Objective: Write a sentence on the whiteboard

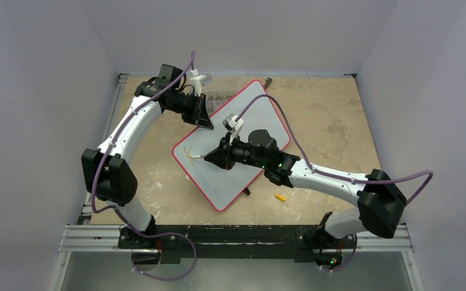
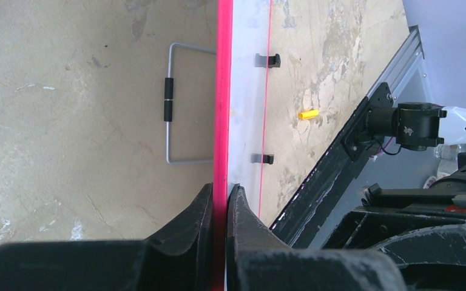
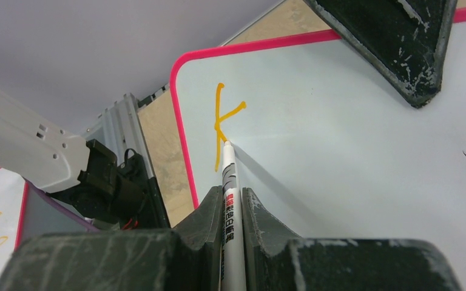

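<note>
While left fingers [image 2: 197,225] grip it, whiteboard [image 1: 215,179] stretches near-left to far-right

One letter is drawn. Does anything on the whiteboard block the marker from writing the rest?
Possibly. The left tool clamps the whiteboard's edge above the lettering, its finger overlapping the surface right of the orange K. Between the right tool's marker and that finger, only bare board shows.

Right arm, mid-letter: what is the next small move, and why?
Probably drag the marker tip down and away from the upright stroke, finishing the lower leg of the K. The right gripper holds the marker with its tip on the whiteboard just below the strokes' junction; that leg is barely begun. The left gripper clamps the frame.
</note>
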Robot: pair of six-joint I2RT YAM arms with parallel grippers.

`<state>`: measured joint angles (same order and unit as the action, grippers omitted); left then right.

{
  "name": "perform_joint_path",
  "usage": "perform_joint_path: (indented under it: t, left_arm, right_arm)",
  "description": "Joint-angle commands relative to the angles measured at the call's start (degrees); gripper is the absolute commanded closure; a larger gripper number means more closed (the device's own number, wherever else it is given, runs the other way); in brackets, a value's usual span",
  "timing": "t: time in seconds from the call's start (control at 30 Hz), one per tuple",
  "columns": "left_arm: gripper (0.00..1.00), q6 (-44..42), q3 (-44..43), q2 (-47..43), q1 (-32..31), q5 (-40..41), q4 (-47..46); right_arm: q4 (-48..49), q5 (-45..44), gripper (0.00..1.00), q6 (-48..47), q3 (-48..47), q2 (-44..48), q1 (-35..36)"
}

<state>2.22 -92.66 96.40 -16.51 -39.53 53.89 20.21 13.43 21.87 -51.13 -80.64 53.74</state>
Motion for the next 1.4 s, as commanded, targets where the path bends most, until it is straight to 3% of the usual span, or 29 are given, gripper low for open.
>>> perform_joint_path:
  t: [0.0, 0.43, 0.73, 1.37]
  left_arm:
    - [1.00, -2.74, 0.64, -0.75, -0.46, 9.74, 1.18]
    - [1.00, -2.74, 0.64, -0.69, -0.45, 9.66, 1.20]
    - [1.00, -2.69, 0.55, -0.76, -0.45, 9.65, 1.39]
    - [1.00, -2.75, 0.50, -0.69, -0.46, 9.47, 1.39]
  right_arm:
    - [-5.52, -7.02, 1.00, -1.47, 2.60, 0.66, -0.46]
    - [-8.62, -8.19, 1.00, -3.09, 2.58, 3.85, -0.46]
    - [-4.10, -4.46, 1.00, -0.51, 3.02, 10.81, -0.48]
    - [-0.52, -3.72, 1.00, 0.43, -2.36, 2.98, -0.47]
